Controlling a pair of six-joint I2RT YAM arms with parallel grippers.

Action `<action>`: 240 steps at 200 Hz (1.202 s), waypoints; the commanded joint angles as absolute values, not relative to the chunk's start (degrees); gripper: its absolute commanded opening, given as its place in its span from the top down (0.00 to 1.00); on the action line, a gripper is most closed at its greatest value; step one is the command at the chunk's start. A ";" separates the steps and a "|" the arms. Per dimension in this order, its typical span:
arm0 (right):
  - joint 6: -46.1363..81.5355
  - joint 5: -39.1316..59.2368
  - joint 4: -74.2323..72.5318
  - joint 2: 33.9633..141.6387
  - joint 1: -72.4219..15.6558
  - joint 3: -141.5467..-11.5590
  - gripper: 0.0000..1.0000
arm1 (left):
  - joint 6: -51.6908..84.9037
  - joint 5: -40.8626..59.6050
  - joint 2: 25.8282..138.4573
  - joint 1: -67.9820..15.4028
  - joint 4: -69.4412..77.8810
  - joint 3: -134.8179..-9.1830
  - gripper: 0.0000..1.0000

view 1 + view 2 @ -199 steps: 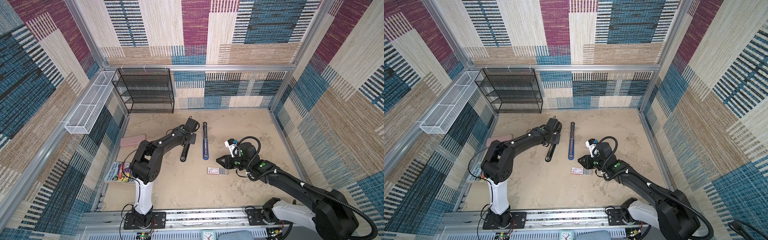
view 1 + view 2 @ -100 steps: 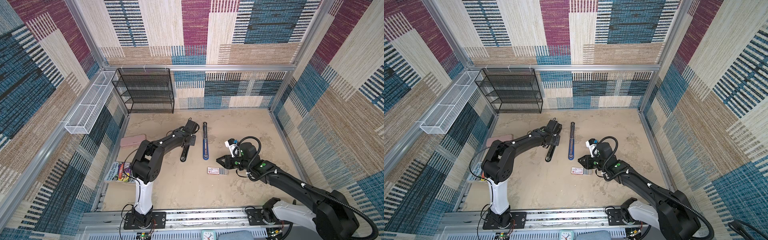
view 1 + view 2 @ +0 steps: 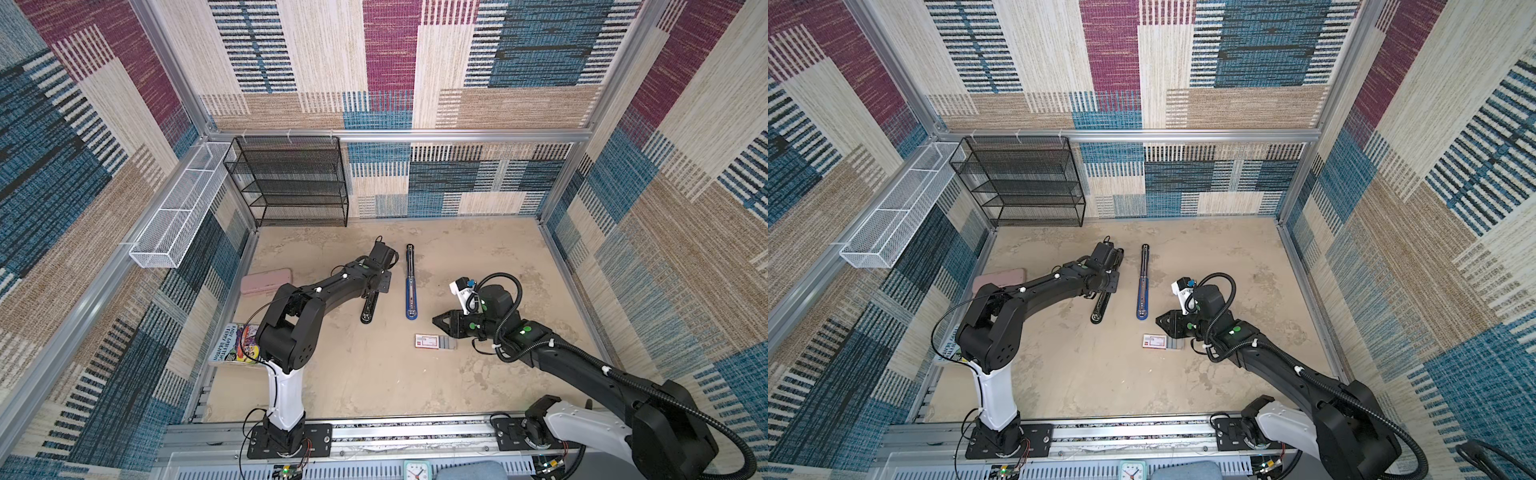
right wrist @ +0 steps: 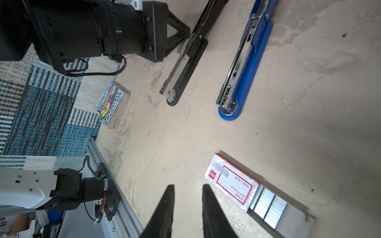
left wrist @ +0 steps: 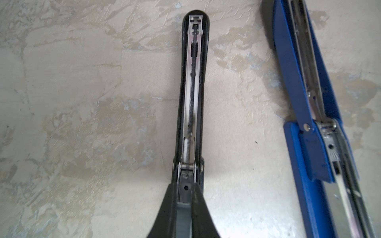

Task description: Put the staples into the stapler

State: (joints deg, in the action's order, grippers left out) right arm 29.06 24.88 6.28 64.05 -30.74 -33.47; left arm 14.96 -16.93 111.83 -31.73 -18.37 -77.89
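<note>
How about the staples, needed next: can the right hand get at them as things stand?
Likely yes: the right hand, open and empty, hangs close beside the staples with nothing between them.

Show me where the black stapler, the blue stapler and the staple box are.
black stapler (image 3: 369, 307), in a top view, on its base near the round end.
blue stapler (image 3: 410, 291), in a top view, on its metal rail.
staple box (image 3: 427, 341), in a top view, on its red-and-white label.

At mid-frame in a top view, the left stapler (image 3: 369, 308) lies beside the right stapler (image 3: 410, 282) on the counter (image 3: 374, 376). The staples (image 3: 448, 343) lie below-right of them. A rack (image 3: 291, 183) stands behind, upper left.
</note>
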 commanded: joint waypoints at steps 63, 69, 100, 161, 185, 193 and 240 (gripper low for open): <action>28.83 24.17 6.13 64.60 -30.76 -34.05 0.73 | 13.90 -20.69 109.42 -33.48 -11.16 -73.96 1.00; 28.74 24.25 6.10 64.60 -30.76 -34.01 0.72 | 13.80 -20.74 109.34 -33.49 -11.10 -73.89 1.00; 28.65 24.26 6.14 64.76 -30.76 -34.02 0.72 | 13.14 -21.09 109.07 -33.57 -10.51 -73.57 1.00; 29.00 24.34 5.67 64.69 -30.76 -33.51 0.72 | 12.31 -20.85 110.04 -33.49 -10.93 -75.27 1.00; 29.18 24.24 5.65 64.51 -30.76 -33.31 0.72 | 11.97 -20.65 110.00 -33.49 -9.72 -74.88 1.00; 29.18 24.26 5.71 64.45 -30.76 -33.31 0.72 | 11.80 -20.70 110.12 -33.49 -9.60 -74.99 1.00; 29.18 24.35 5.70 64.70 -30.76 -33.49 0.73 | 11.03 -21.27 110.30 -33.49 -8.82 -74.74 1.00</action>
